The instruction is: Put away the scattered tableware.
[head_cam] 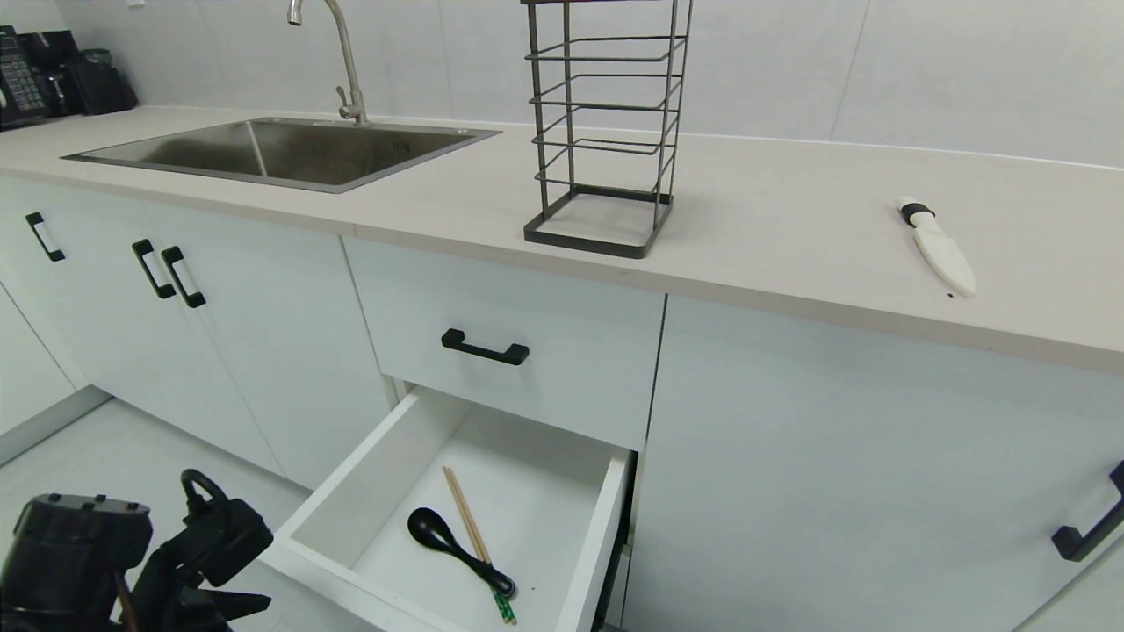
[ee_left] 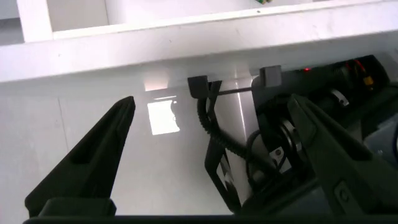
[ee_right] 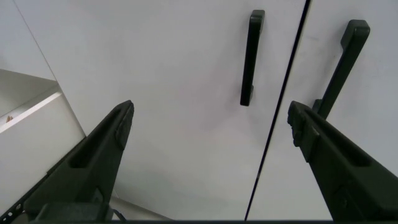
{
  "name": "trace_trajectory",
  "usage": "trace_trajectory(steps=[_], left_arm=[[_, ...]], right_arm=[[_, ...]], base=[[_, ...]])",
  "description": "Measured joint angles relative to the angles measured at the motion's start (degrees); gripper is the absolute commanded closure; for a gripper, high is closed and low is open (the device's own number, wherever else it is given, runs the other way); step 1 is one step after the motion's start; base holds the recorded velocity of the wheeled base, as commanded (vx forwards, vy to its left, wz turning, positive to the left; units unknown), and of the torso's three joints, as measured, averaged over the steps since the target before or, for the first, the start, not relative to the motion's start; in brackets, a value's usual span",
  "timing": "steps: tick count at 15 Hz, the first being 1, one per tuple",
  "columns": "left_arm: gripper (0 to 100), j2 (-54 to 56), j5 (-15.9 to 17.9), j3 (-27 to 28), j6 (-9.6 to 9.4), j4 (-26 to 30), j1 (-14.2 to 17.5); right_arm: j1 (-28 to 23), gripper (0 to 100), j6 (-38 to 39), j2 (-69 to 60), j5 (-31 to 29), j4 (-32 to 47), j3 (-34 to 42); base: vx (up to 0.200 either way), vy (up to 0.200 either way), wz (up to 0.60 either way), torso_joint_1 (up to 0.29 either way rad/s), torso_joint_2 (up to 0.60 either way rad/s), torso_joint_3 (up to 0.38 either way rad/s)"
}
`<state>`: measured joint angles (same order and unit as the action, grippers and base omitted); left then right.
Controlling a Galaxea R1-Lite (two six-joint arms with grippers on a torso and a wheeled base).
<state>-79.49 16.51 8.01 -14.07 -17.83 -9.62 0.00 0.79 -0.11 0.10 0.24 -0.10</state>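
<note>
- Well, the left gripper was open wide, and its two black fingers held nothing.
- Behind those fingers was a shiny pale floor.
- The right gripper was open wide too, with nothing between its fingers.
- It faced white cupboard doors, and two black handles stood side by side on them.
- In the head view, the left arm sat in the lower left corner, just beside the open drawer.
- The white drawer was pulled out at the bottom middle of the picture.
- A black spoon lay inside the drawer, and its handle crossed over a pair of chopsticks and touched them.
- Above the open drawer was a shut drawer with a black handle.
- Higher up ran the long pale counter.
- A white knife lay flat on the counter at the right side of the picture, well apart from everything else.
- A tall wire rack stood upright on the counter in the upper middle.
- The steel sink was set into the counter at the upper left, and a curved tap stood behind it.
- A black machine sat in the far upper left corner.
</note>
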Motion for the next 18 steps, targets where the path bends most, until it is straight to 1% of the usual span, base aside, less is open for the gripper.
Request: trace_trajectory(steps=[5, 8, 10, 12, 13, 14, 16, 18], left_arm=[[0, -9.6, 0.1, 0.1, 0.17, -12.1, 0.7], [0, -13.3, 0.2, 0.2, 0.68, -15.6, 0.8], [0, -16.0, 0.3, 1.5, 1.91, -19.5, 0.8], [0, -19.0, 0.3, 3.5, 4.08, -23.6, 0.8], [0, -20.5, 0.4, 4.6, 4.71, -26.4, 0.7], [0, -21.7, 0.4, 5.4, 5.18, -28.0, 0.7], [0, -24.4, 0.4, 7.3, 6.3, -30.1, 0.6], [0, -26.7, 0.4, 9.3, 7.01, -30.4, 0.3]], right_arm=[[0.0, 0, 0.0, 0.0, 0.0, 0.0, 0.0], [0.0, 0, 0.0, 0.0, 0.0, 0.0, 0.0], [0.0, 0, 0.0, 0.0, 0.0, 0.0, 0.0], [0.0, 0, 0.0, 0.0, 0.0, 0.0, 0.0], [0.0, 0, 0.0, 0.0, 0.0, 0.0, 0.0], [0.0, 0, 0.0, 0.0, 0.0, 0.0, 0.0], [0.0, 0, 0.0, 0.0, 0.0, 0.0, 0.0], [0.0, 0, 0.0, 0.0, 0.0, 0.0, 0.0]], base=[[0.0, 0.0, 0.0, 0.0, 0.0, 0.0], [0.0, 0.0, 0.0, 0.0, 0.0, 0.0], [0.0, 0.0, 0.0, 0.0, 0.0, 0.0], [0.0, 0.0, 0.0, 0.0, 0.0, 0.0], [0.0, 0.0, 0.0, 0.0, 0.0, 0.0], [0.0, 0.0, 0.0, 0.0, 0.0, 0.0], [0.0, 0.0, 0.0, 0.0, 0.0, 0.0], [0.0, 0.0, 0.0, 0.0, 0.0, 0.0]])
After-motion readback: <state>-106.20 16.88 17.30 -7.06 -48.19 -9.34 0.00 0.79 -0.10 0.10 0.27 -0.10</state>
